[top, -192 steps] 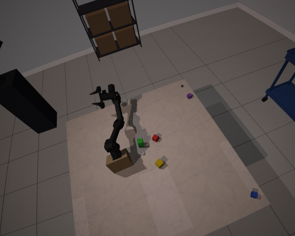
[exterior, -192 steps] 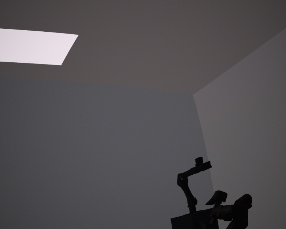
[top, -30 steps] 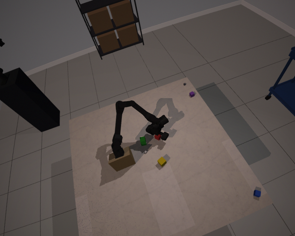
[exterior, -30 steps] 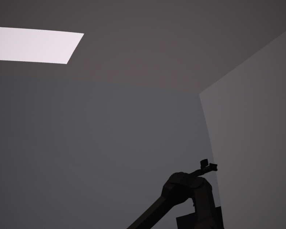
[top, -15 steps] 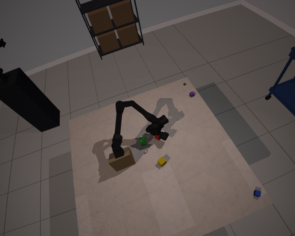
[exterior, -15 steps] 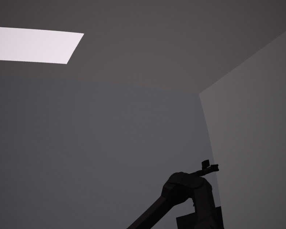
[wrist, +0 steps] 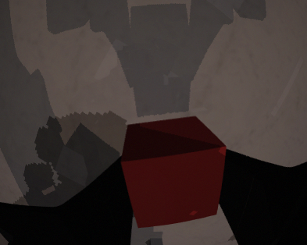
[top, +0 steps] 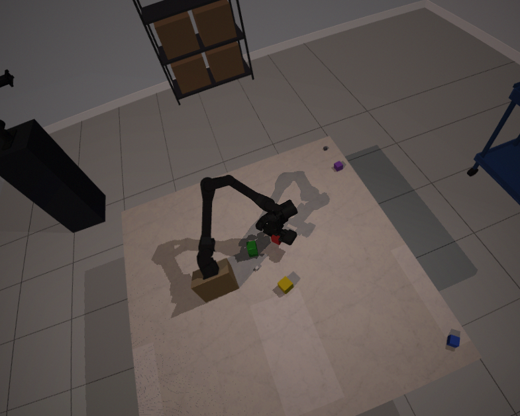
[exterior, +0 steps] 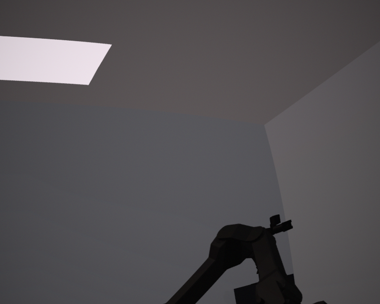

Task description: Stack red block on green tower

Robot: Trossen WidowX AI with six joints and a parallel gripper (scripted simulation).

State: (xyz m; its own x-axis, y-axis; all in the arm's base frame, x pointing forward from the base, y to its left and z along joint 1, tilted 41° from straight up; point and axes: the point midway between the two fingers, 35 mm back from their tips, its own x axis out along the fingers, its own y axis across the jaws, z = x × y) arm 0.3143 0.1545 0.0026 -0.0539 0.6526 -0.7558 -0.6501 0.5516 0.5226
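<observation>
My gripper (top: pixel 277 238) (wrist: pixel 165 154) is shut on the red block (top: pixel 275 238) (wrist: pixel 169 169), with a dark finger on each side of it in the wrist view. The block is low over the pale mat (top: pixel 340 268). The green tower (top: pixel 252 248) stands upright on the mat a short way to the left of the gripper, apart from it. It does not show in the wrist view. The exterior view shows only the arm's upper links against wall and ceiling.
A yellow block (top: pixel 285 283) lies in front of the gripper, a purple block (top: pixel 338 165) at the mat's far corner, a blue block (top: pixel 452 340) at its near right edge. The arm's brown base box (top: pixel 215 281) sits left of the tower. A shelf rack (top: pixel 197 44) and a blue cart (top: pixel 515 152) stand off the mat.
</observation>
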